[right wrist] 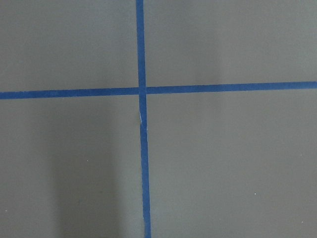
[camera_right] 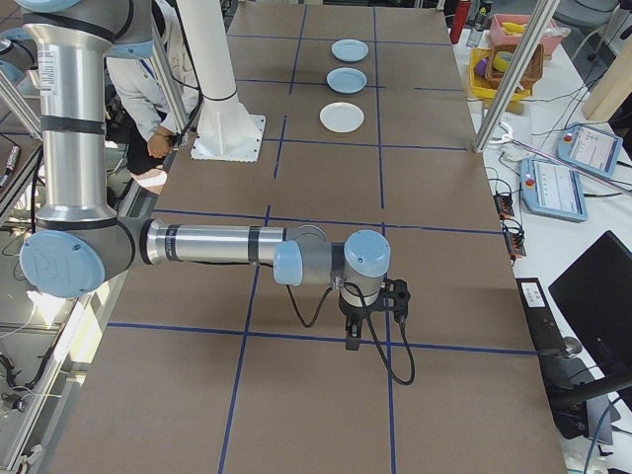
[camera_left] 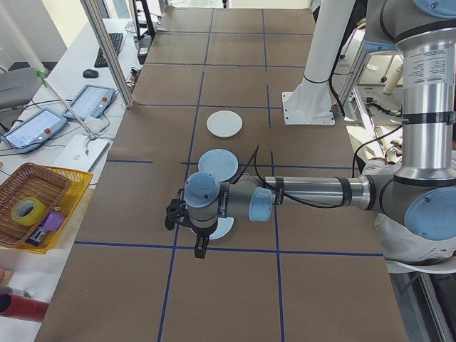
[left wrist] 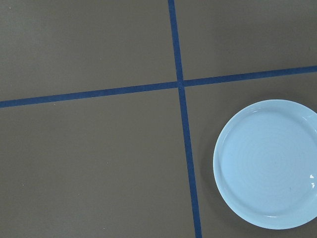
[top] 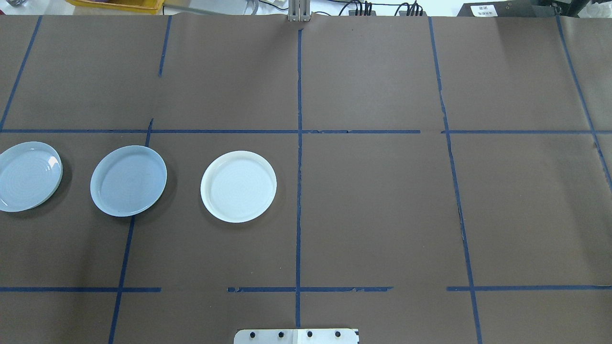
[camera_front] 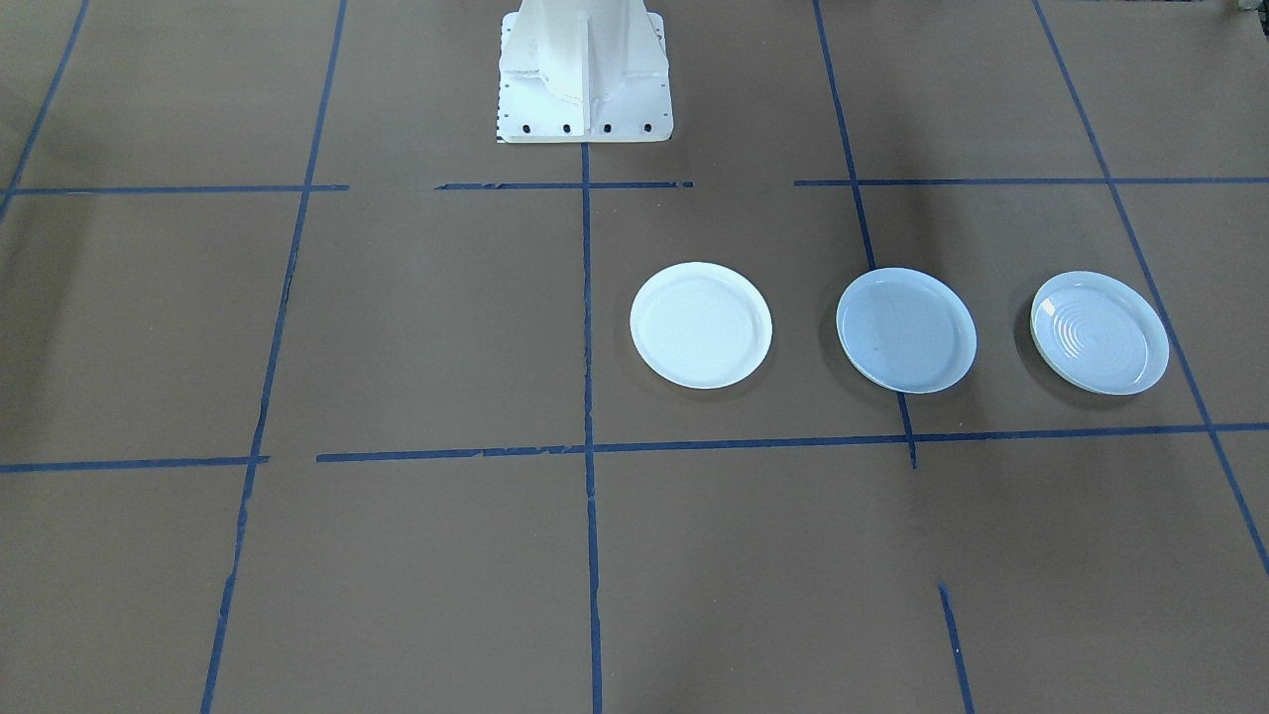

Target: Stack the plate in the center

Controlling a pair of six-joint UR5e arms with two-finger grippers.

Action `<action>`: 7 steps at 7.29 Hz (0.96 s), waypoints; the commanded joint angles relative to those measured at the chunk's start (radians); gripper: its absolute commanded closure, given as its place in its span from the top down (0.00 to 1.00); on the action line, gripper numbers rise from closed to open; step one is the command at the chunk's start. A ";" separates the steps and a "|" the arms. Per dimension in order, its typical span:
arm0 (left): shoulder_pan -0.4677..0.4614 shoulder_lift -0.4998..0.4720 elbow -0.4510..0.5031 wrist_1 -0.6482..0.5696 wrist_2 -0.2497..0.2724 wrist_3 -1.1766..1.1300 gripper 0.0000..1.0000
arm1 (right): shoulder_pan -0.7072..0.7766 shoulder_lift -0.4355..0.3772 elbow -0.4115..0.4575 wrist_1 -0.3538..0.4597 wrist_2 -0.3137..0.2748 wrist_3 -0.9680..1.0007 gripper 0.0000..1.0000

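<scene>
In the left-end side view the left gripper point(camera_left: 187, 214) hangs over the table right above the ridged plate point(camera_left: 222, 229), which shows only as a sliver past the wrist; nothing appears to be held, but how far its jaws are parted cannot be told from that view. Its wrist camera looks down on that same plate point(left wrist: 267, 163) off to one side, next to a crossing of blue tape point(left wrist: 179, 83). Beyond the jaws, farther along the row, lies the light-blue plate point(camera_left: 218, 164), the middle one of three and the place where the stack belongs; past it again sits the white plate point(camera_left: 224, 123). The overhead view shows the row well spaced: ridged plate point(top: 27, 176), light-blue plate point(top: 128, 180), white plate point(top: 238, 186), none touching. Being round, the plates offer no preferred axis, so any rim point will likely serve. The right gripper point(camera_right: 373, 301) hovers far from all three, seeing only bare brown paper, and its jaw state cannot be told either. The left arm is plainly nearer, with open table around every plate.
</scene>
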 commanded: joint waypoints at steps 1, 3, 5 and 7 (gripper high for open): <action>0.000 0.000 -0.005 -0.003 -0.002 0.000 1.00 | 0.000 0.000 0.000 0.000 0.001 0.001 1.00; 0.000 -0.003 -0.011 -0.008 -0.002 0.002 1.00 | 0.000 0.000 0.000 0.000 0.000 0.001 1.00; 0.005 -0.006 -0.003 -0.021 -0.002 0.006 1.00 | 0.000 0.000 0.000 0.000 0.001 0.001 1.00; 0.073 -0.003 0.044 -0.108 -0.002 -0.081 1.00 | 0.000 0.000 0.000 0.000 0.000 0.001 1.00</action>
